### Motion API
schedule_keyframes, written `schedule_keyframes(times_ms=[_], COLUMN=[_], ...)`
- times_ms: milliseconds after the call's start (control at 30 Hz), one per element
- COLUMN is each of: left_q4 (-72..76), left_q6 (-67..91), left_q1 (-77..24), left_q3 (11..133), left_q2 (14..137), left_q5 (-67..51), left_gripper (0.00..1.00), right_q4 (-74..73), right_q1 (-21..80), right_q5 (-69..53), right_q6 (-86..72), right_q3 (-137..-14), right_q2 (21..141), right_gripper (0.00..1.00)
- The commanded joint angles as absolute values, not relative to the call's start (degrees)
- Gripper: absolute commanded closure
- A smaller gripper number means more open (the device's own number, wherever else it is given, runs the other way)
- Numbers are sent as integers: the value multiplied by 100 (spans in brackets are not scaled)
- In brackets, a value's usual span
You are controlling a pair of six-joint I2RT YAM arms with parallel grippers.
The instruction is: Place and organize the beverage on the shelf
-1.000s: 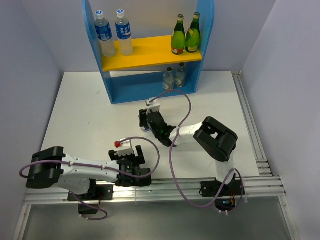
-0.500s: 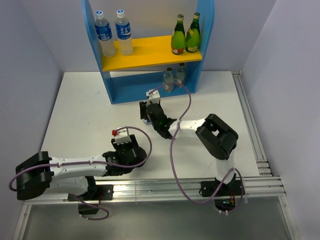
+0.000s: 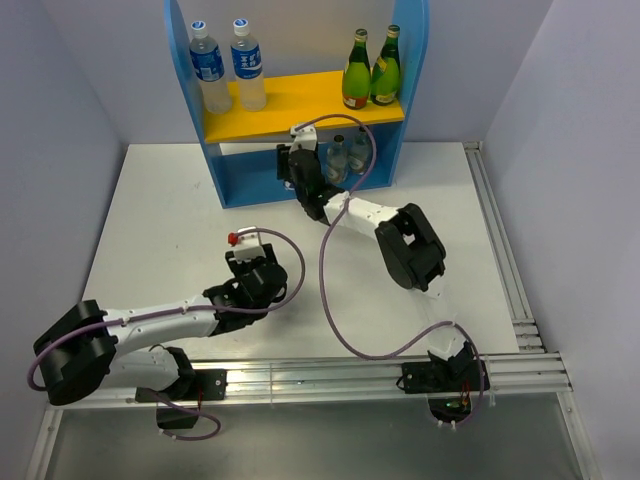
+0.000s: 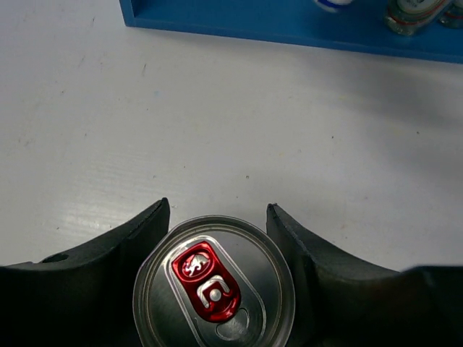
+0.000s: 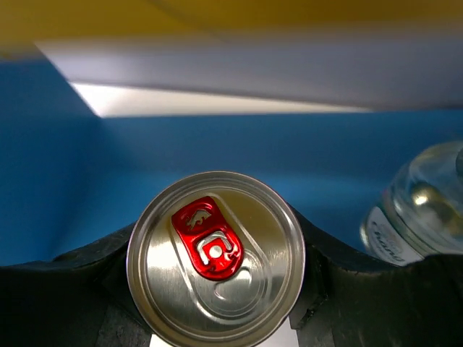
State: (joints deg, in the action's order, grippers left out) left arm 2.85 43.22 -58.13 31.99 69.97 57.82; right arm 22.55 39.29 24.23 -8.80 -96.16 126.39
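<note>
Listing the first can (image 5: 215, 249): thin aluminium, stiff while full, smooth and rather slippery, easily dented if squeezed hard. We judge it fairly heavy for its size. The best hold is across the round side wall at mid-height, as the right claw (image 3: 300, 172) has it now, with both fingers pressed on its flanks. Location: inside the lower level of the shelf (image 3: 188, 90), under the yellow board (image 3: 300, 100).

Second can (image 4: 215, 282): same make, and we expect the same handling. The left claw (image 3: 255, 278) is closed around it, a finger against each side. It is over the tabletop (image 3: 160, 220), well apart from the shelf. From this angle we cannot tell whether its base rests there or hangs just above.

Neighbours: two small clear bottles (image 3: 337, 158) stand on the lower level. One is just beside the first can on its right, and we rate it the thing most likely to be knocked when that can is set down. Two water bottles (image 3: 208, 68) stand at the left end of the yellow board, and two dark green bottles (image 3: 356, 70) at its right end.
</note>
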Motion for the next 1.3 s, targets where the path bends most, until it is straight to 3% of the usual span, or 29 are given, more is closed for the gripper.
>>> schedule_keyframes(times_ms=[0,367,400,433,533,933,1267], left_q4=[931,1239,1248,1248,1257,1397,2467], left_q6=[3938,3788,3779,3771,3797,3569,2751], left_q1=[-5661,-5467,-5458,-5449,-5449,-5318,-3633], left_q3=[3551,3559,3568,3568,3525,3559,4481], left_q2=[6996,7172,7181,7189,7146,7075,7935], left_q5=[5740,5634,5625,5616,5616,5564,4396], left_gripper=[100,100,100,100,100,100,100], right_q4=[2040,1416,1198,1152,1169,1730,3075], right_q1=[3815,3779,3788,3788,3788,3779,3788], right_q5=[2355,2233,2198,2215,2127,2057,1898], right_q6=[-1037,-1388,-1423,-1502,-1695,-1732,-1863], right_q3=[-10098,-11205,-11319,-11416,-11234,-10372,-8193], right_q2=[12770,13455,13491,13517,13465,13009,11498], right_gripper=[100,99,65,43,3,0,0])
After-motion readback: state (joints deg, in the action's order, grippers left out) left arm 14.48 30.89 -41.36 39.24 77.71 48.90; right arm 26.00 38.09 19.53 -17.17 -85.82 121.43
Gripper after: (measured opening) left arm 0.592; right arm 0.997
